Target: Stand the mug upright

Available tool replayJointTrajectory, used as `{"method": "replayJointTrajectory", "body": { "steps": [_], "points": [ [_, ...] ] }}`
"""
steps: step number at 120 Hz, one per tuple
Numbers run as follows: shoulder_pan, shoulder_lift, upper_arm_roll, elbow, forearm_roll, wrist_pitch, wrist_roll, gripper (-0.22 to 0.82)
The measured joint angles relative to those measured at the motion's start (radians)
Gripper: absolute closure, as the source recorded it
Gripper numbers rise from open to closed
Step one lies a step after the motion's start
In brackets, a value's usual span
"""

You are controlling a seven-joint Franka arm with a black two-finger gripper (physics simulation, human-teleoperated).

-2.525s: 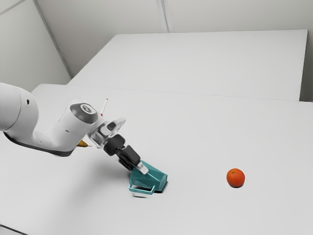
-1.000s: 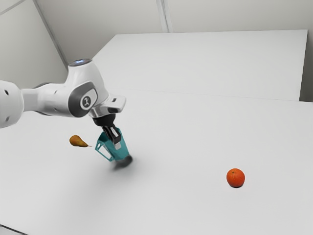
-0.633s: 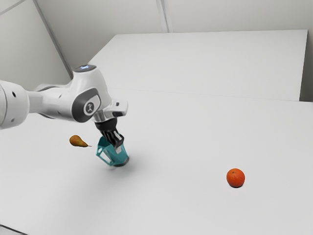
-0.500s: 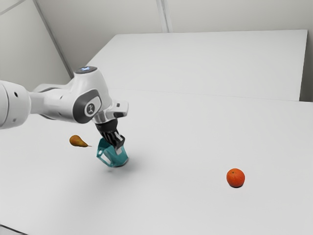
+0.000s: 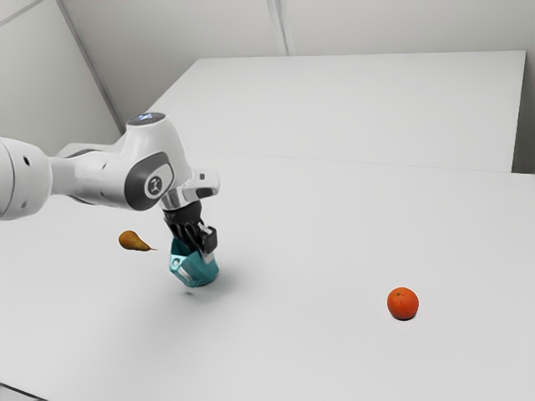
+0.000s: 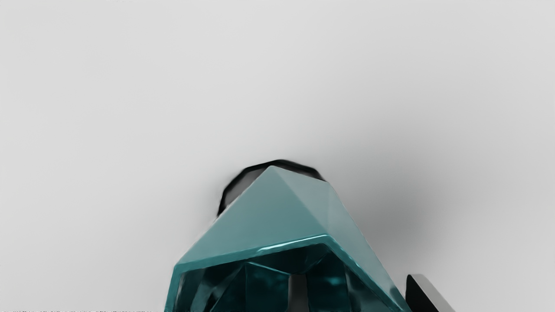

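In the exterior view my gripper [image 5: 199,251] reaches down into the mouth of the teal mug [image 5: 199,272]. The mug leans, its mouth toward the exterior view's upper left and its handle [image 5: 176,264] on the left side. In the wrist view the gripper [image 6: 357,299] stands open across the wall of the mug [image 6: 264,225]: one finger [image 6: 298,292] is inside the mouth, the other [image 6: 429,294] outside near the rim, with a wide gap between. A dark base edge shows beyond the mug's wall.
On the white table [image 5: 318,234], a brown pear [image 5: 133,241] lies just to the exterior view's left of the mug. An orange [image 5: 403,303] sits farther off to the exterior view's right.
My hand carried the mug from its side toward the exterior view's left, turned it and lowered it. Most recently the fingers spread and the mug tipped a little, while the hand barely moved.
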Motion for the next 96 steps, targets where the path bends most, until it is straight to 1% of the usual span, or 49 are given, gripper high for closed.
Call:
{"method": "replayJointTrajectory", "body": {
  "steps": [9,20,34,47,68,80,96],
  "points": [
    [0.002,-0.012,-0.001,0.001,0.000,-0.002,-0.005,0.36],
    [0.006,-0.053,-0.002,0.003,-0.001,-0.016,-0.010,0.29],
    [0.000,-0.111,-0.005,0.016,-0.001,-0.056,-0.016,0.20],
    [-0.002,-0.132,-0.006,0.050,-0.005,-0.103,-0.023,0.12],
    [0.000,-0.126,0.002,0.216,-0.012,-0.222,-0.053,0.05],
    [0.002,-0.108,0.007,0.376,-0.009,-0.317,-0.071,0.03],
    [-0.064,-0.023,0.082,0.591,-0.005,-0.449,-0.107,0.02]
  ]
}}
